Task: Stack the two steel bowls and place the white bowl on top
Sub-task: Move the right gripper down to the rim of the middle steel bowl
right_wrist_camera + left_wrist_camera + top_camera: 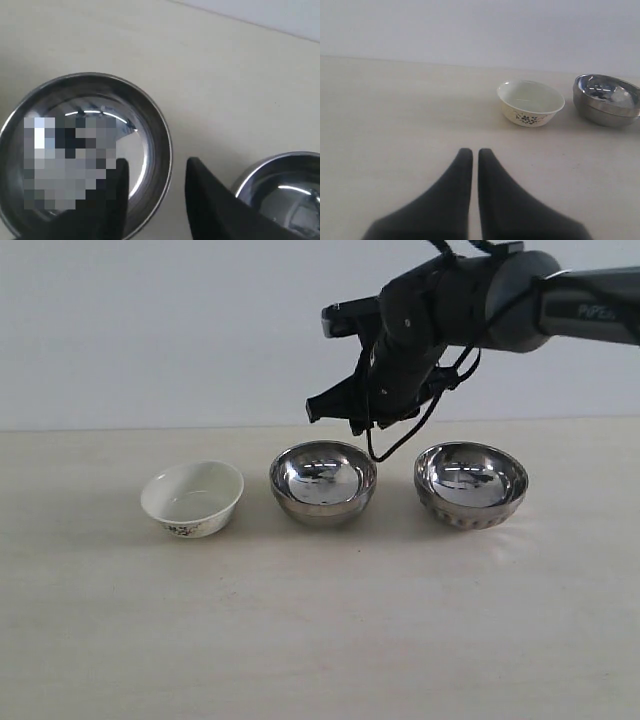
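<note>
Bowls in a row on your table (pixel 300 640): white bowl (pixel 192 498) left, smooth steel bowl (pixel 322 483) middle, ribbed steel bowl (pixel 470 485) right, none touching. Your right gripper (pixel 362 426) hovers over the smooth steel bowl's far rim, jaws spread, holding nothing. Your left gripper (pixel 475 151) hovers over bare table, jaws nearly touching, empty. Lettering on the right arm (pixel 560 300) reads "PiPE"; the rest is cut off.

I see the white bowl (pixel 530 102) beyond my black left tool (pixel 475 152): cream, with dark floral sprigs near its base. Below my black right tool (pixel 156 167), the smooth steel bowl (pixel 85 155) is mirror-silver; the ribbed steel bowl (pixel 470 484) beside that tool likewise. Desk (pixel 320 640): pale beige.
</note>
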You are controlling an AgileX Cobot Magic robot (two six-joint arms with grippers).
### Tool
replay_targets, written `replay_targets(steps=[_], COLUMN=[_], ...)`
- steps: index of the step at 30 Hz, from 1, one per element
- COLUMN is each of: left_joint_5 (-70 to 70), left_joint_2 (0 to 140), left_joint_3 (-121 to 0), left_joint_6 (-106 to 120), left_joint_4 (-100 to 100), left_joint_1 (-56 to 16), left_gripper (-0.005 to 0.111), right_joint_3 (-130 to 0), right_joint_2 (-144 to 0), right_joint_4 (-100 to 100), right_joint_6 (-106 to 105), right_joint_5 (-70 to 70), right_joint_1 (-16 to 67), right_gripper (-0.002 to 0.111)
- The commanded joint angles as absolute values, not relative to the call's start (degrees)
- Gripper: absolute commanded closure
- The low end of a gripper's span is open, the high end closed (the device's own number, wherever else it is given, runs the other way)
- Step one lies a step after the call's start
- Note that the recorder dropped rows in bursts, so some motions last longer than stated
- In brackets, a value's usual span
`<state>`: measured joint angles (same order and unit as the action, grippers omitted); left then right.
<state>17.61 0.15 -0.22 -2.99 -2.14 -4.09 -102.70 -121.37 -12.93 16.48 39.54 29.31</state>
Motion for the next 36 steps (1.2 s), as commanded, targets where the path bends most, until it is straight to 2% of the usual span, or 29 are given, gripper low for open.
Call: replay_targets(steps=[1,30,32,33,34,36], left_joint_5=[17.59,17.59,17.59,17.59,17.59,17.59], left_joint_2=[0.00,0.00,0.00,0.00,0.00,0.00], left_joint_3=[0.00,0.00,0.00,0.00,0.00,0.00], left_joint_6=[-3.03,-3.03,-3.03,-3.03,-3.03,-3.03], left_joint_4=[-2.04,-2.04,-2.04,-2.04,-2.04,-2.04], left_joint_1=[-3.94,-3.94,-3.94,-3.94,-3.94,-3.94], left_gripper=[0.103,0.103,0.103,0.103,0.103,0.103], right_joint_3=[-105.74,-107.56,-107.56,-107.56,-107.56,-107.56], right_joint_2=[-125.22,-135.98,-135.81,-135.29,-134.39,-133.18], right_joint_4=[-12.46,-6.46,-6.46,-6.46,-6.46,-6.46], right_joint_6=[15.34,10.48,10.48,10.48,10.48,10.38], right_joint_5=[39.13,36.48,36.71,36.99,37.85,39.03], right_joint_1=[29.14,27.16,27.16,27.16,27.16,27.16], right_gripper=[0.075,0.076,0.080,0.086,0.104,0.108])
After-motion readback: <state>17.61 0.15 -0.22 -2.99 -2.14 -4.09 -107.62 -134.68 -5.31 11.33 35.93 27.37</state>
